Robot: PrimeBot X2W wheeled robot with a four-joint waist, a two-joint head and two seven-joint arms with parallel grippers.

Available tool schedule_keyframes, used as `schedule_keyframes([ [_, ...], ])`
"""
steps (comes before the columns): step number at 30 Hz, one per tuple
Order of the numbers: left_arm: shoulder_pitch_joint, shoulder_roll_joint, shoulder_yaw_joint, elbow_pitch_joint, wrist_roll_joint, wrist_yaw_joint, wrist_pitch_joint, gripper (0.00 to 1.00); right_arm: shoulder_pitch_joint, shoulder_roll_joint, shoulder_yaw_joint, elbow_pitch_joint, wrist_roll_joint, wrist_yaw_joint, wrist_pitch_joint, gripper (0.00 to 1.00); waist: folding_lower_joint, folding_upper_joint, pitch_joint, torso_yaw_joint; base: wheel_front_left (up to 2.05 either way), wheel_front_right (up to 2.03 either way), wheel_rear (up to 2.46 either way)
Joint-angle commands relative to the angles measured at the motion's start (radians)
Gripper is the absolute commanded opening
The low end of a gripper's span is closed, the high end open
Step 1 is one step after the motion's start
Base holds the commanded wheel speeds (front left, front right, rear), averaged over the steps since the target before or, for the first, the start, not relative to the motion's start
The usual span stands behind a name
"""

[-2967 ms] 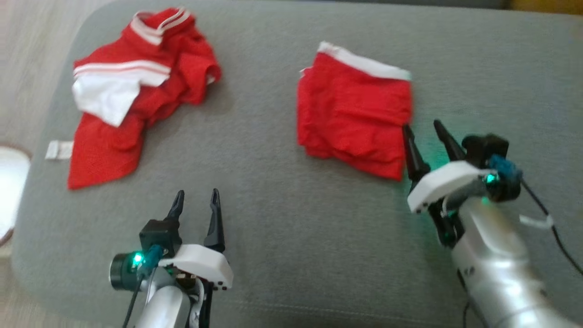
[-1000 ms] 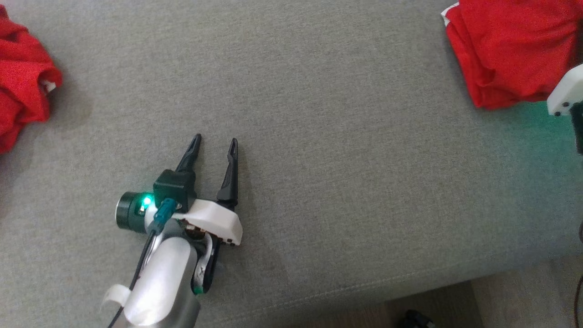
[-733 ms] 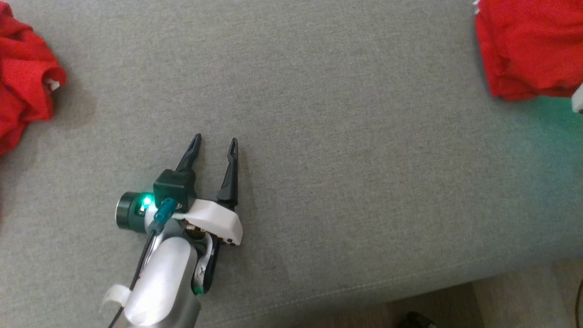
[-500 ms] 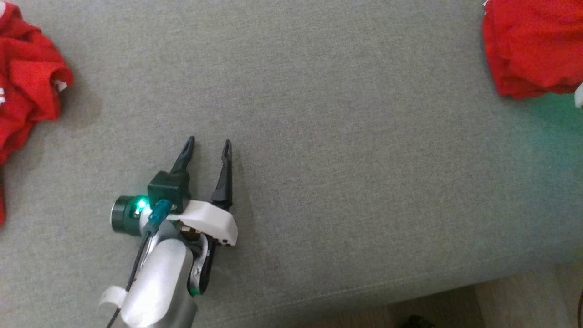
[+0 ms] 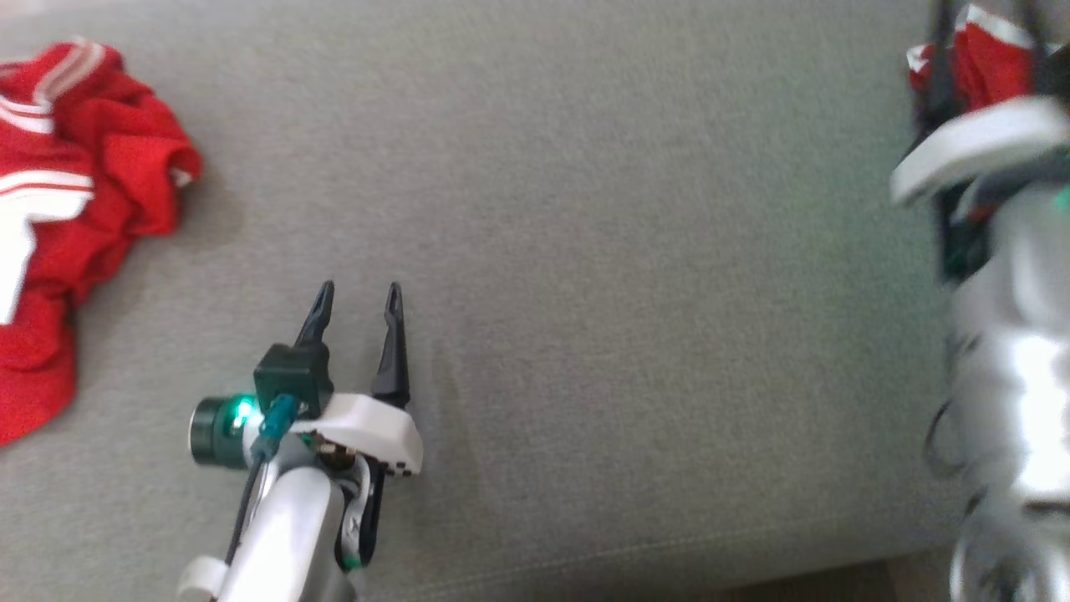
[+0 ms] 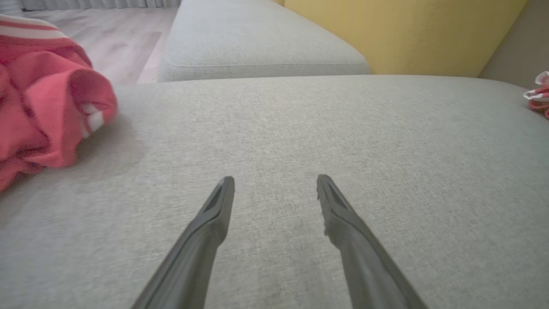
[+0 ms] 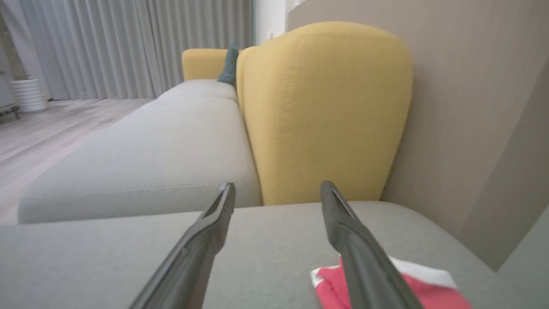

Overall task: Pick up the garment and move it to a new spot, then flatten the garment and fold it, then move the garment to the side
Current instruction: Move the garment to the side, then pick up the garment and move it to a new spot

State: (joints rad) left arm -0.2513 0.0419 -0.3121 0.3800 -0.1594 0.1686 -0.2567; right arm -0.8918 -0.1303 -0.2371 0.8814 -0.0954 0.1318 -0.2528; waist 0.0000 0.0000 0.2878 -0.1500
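Observation:
A crumpled red garment with white stripes lies at the left of the grey cushion; it is also at the left of the left wrist view. A folded red garment with a white band lies at the far right, partly hidden by my blurred right gripper. That right gripper is open above the cushion, and the folded garment lies below its right finger. My left gripper rests open over bare cushion, right of the crumpled garment, with nothing between its fingers.
A yellow backrest and a beige wall rise behind the cushion. A second grey seat cushion lies beyond. The cushion's front edge runs along the bottom, with floor below it. A white pot stands by the curtains.
The head camera has shifted, so more of the crumpled garment shows at the left. My right arm has come up into view at the right edge, over the folded garment. The left gripper stays open.

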Motion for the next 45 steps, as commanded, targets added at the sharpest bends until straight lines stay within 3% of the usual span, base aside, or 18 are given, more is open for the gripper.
schedule_keyframes([
  [1, 0.01, 0.008, 0.033, -0.034, 0.002, 0.015, -0.005, 1.0, 0.081, 0.023, 0.062, -0.069, 0.033, -0.001, -0.009, 1.0, 0.0, 0.0, -0.058, 0.043, 0.0, 0.0, 0.0],
  [11, 0.082, 0.008, 0.078, -0.054, -0.004, 0.051, -0.005, 1.0, 0.379, 0.076, 0.225, -0.169, 0.188, -0.001, -0.009, 1.0, 0.0, 0.0, -0.153, 0.121, 0.0, 0.0, 0.0],
  [19, 0.149, 0.008, 0.144, -0.052, 0.011, 0.053, -0.005, 1.0, 0.547, 0.08, 0.338, -0.232, 0.245, -0.001, -0.009, 1.0, 0.0, 0.0, -0.214, 0.127, 0.0, 0.0, 0.0],
  [29, 0.178, 0.008, 0.162, -0.046, 0.001, 0.056, -0.005, 1.0, 0.59, 0.08, 0.358, -0.253, 0.272, -0.001, -0.009, 1.0, 0.0, 0.0, -0.24, 0.129, 0.0, 0.0, 0.0],
  [33, 0.165, 0.008, 0.157, -0.045, 0.0, 0.055, -0.005, 1.0, 0.596, 0.08, 0.358, -0.262, 0.278, -0.001, -0.009, 1.0, 0.0, 0.0, -0.232, 0.184, 0.0, 0.0, 0.0],
  [41, 0.185, 0.008, 0.173, -0.054, -0.006, 0.05, -0.005, 1.0, 0.61, 0.08, 0.398, -0.262, 0.319, -0.001, -0.009, 1.0, 0.0, 0.0, -0.245, 0.407, 0.0, 0.0, 0.0],
  [45, 0.212, 0.008, 0.208, -0.053, 0.003, 0.048, -0.005, 1.0, 0.606, 0.08, 0.419, -0.26, 0.338, -0.001, -0.009, 1.0, 0.0, 0.0, -0.254, 0.471, 0.0, 0.0, 0.0],
])
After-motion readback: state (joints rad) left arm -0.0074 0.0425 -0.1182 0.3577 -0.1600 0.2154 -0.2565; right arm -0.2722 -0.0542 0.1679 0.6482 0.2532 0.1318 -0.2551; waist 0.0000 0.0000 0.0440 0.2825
